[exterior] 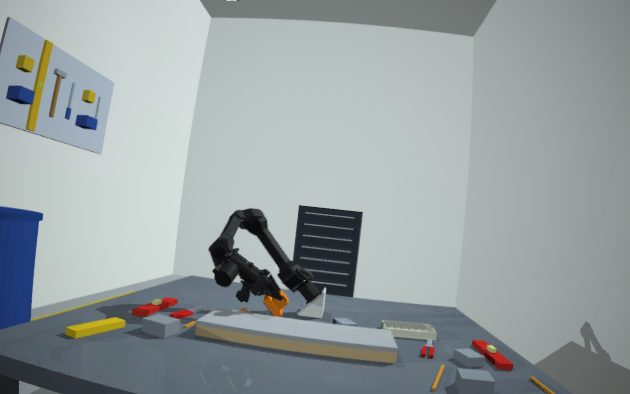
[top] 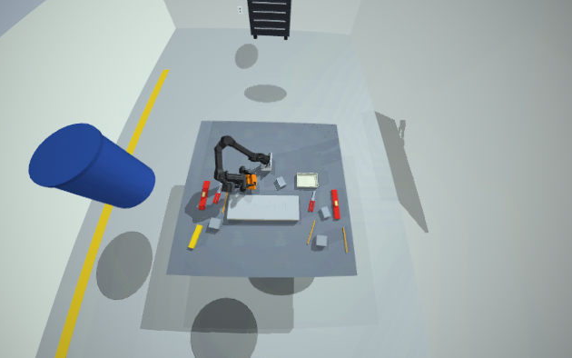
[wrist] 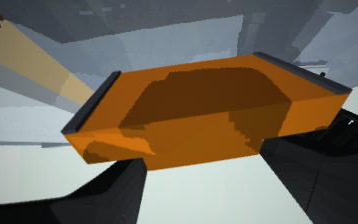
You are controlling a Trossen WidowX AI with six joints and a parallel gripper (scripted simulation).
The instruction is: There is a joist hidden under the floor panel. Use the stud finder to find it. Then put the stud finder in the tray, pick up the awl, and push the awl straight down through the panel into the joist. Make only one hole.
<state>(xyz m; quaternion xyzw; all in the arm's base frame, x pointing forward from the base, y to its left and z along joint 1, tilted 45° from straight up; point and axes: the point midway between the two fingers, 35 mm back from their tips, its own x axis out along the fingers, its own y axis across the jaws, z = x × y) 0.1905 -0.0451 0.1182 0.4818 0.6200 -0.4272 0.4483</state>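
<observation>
My gripper [top: 248, 182] [exterior: 280, 295] [wrist: 199, 139] is shut on the orange stud finder [top: 252, 181] [exterior: 276, 305] [wrist: 200, 117]. The stud finder is tilted and hangs just behind the left part of the white floor panel [top: 263, 211] [exterior: 304, 331], to the side of the arm's base. In the wrist view it spans both black fingers. The pale tray [top: 307, 186] [exterior: 409, 334] stands behind and to the right of the panel, and nothing shows in it. I cannot make out the awl for certain. No joist or hole can be made out.
A grey block [top: 280, 183] lies between stud finder and tray. Red levels [top: 204, 195] [top: 335, 204] and red-handled pliers [top: 218, 192] [top: 312, 199] lie on both sides. A yellow bar [top: 195, 236] [exterior: 96, 327], pencils [top: 310, 233] [top: 345, 240] and other grey blocks [top: 214, 223] [top: 321, 241] lie around the panel.
</observation>
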